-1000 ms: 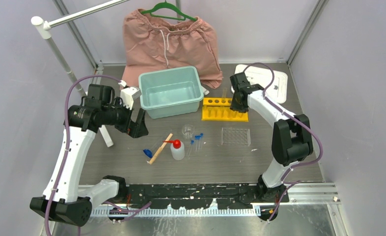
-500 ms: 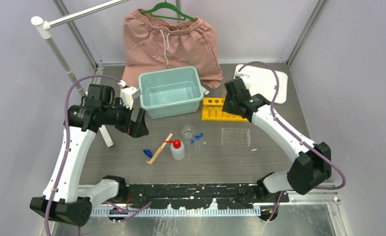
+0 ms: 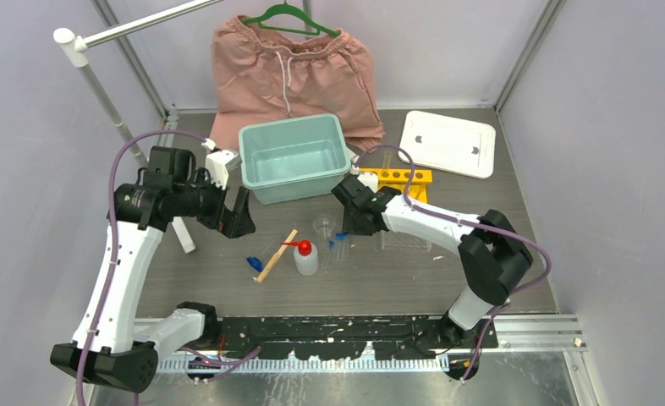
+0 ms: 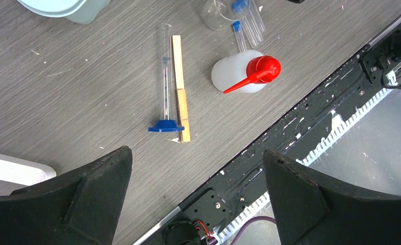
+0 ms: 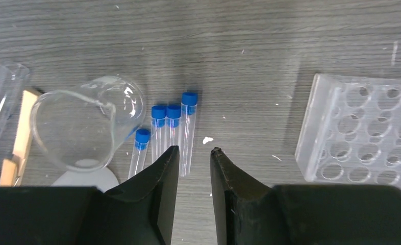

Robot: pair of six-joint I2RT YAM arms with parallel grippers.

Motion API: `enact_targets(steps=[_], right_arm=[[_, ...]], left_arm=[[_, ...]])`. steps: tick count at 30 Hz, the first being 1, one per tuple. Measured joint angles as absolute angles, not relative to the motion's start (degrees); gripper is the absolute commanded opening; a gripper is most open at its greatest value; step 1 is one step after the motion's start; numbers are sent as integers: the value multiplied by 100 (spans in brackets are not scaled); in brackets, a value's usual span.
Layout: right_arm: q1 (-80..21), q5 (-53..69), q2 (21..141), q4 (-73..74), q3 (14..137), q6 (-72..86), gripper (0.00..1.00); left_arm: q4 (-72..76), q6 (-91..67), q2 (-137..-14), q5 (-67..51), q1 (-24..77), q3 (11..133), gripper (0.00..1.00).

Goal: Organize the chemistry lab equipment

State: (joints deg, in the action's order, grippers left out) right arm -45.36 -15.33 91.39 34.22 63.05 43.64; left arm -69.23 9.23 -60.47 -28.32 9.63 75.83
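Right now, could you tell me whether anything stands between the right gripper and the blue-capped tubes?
Nothing visible does. The right gripper hangs directly over the blue-capped tubes. The beaker sits on one side of them, and the clear rack is apart on the other.

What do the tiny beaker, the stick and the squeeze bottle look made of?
Tiny beaker: clear and glossy with bright rim highlights; glass or hard plastic, can't tell which.
Stick: pale bare wood, matte, with no visible coating.
Squeeze bottle: milky translucent body, likely soft plastic; the red nozzle looks like glossy plastic.
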Motion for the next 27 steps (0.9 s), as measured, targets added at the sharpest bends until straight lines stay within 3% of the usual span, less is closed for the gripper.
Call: enact_targets(steps=[21, 27], right_arm=[[-4536, -1387, 10226, 2906, 6300, 4571, 31], [-4512, -1428, 10230, 2886, 6300, 4593, 19]], left_arm=[[-6925, 943, -5927, -2832, 963, 7616, 100], [-6925, 943, -5927, -2842, 963, 7644, 100]])
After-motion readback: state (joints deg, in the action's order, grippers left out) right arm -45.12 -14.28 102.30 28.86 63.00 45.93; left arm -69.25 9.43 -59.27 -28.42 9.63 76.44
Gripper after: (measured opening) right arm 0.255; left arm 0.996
